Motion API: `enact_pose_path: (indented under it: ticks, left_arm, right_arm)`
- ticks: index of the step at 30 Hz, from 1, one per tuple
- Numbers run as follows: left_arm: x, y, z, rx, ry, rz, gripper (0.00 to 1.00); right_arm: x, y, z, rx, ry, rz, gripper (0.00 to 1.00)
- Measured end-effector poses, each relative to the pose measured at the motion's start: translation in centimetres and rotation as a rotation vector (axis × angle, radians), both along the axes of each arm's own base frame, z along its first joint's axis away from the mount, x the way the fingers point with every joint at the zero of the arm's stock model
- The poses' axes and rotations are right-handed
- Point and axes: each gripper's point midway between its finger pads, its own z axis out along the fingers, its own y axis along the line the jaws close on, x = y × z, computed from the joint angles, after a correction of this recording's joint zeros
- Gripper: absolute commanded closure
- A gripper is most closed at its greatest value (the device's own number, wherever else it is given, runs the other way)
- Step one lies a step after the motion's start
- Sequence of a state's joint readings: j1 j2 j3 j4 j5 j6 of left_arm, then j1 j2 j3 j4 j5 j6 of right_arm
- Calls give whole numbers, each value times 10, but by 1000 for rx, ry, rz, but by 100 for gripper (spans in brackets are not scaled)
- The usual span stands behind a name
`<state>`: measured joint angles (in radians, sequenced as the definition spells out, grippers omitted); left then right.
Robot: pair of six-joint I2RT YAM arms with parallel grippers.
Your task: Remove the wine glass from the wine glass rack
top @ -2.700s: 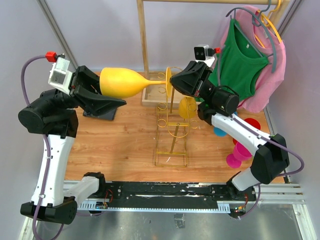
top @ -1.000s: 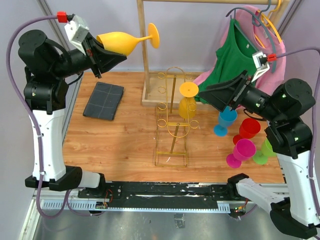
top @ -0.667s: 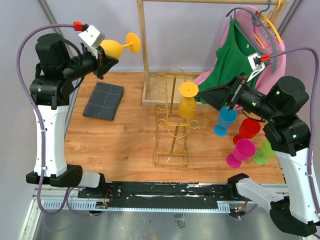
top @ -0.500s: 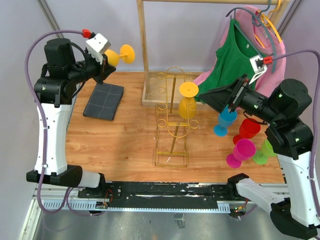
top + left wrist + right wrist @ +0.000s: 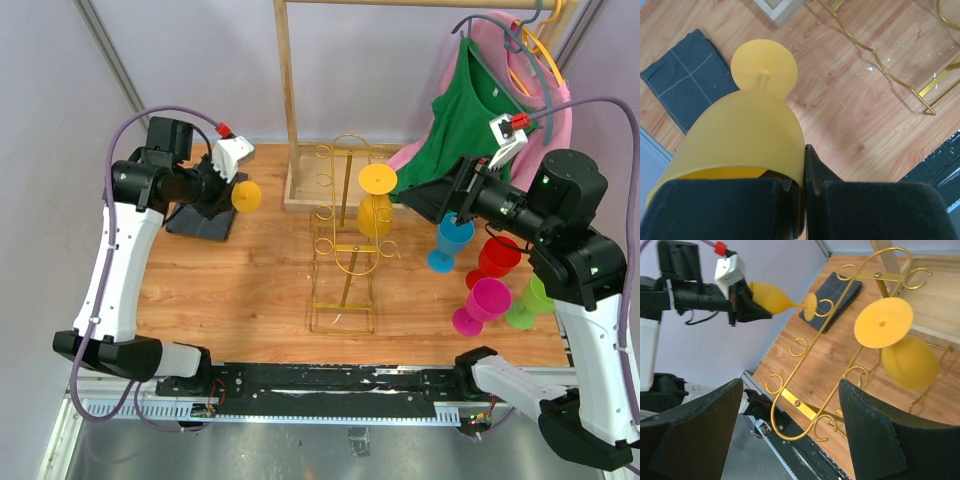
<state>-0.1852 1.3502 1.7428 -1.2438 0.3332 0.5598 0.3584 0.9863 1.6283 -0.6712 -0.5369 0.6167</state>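
Now the left hand (image 5: 801,170) is clamped on the yellow wine glass (image 5: 747,130), holding it over the desk (image 5: 250,280), well apart from the wine glass rack (image 5: 345,270). The right hand (image 5: 791,390) is apart, holding nothing.

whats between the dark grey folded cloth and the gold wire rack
Bare wooden tabletop, in the top view; the left gripper holds a yellow wine glass near the cloth.

Wine glass (image 5: 245,194) hovering left of wine glass rack (image 5: 343,280), beside cloth (image 5: 200,222); second glass (image 5: 375,210) sitting on rack; cups (image 5: 480,290) standing right.
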Motion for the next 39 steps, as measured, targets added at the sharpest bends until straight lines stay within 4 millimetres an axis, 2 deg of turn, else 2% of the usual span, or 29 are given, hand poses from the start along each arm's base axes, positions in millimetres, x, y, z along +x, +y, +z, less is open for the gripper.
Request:
enact_pose_path:
  ticks: [6, 8, 12, 14, 20, 28, 32, 39]
  left_arm:
    - [-9, 0, 10, 29, 2, -22, 100]
    - [-16, -5, 0, 51, 26, -48, 100]
    - [-34, -15, -37, 86, 154, -101, 100]
    - [-35, -16, -49, 93, 206, -100, 100]
    - [-14, -24, -75, 102, 299, -89, 100]
    - [24, -26, -127, 183, 429, -68, 100]
    - [27, -25, -144, 236, 466, -69, 100]
    - [25, -36, -155, 278, 487, -107, 100]
  right_arm:
    - [7, -6, -20, -64, 55, -44, 22]
    - [8, -8, -24, -77, 66, -51, 22]
    - [8, -10, -28, -90, 77, -65, 21]
    - [9, -11, -28, -93, 78, -70, 21]
    - [10, -15, -29, -102, 76, -92, 21]
    - [4, -26, -25, -108, 64, -143, 21]
    - [1, -30, -22, -106, 50, -164, 21]
    - [0, -35, -21, -107, 42, -190, 20]
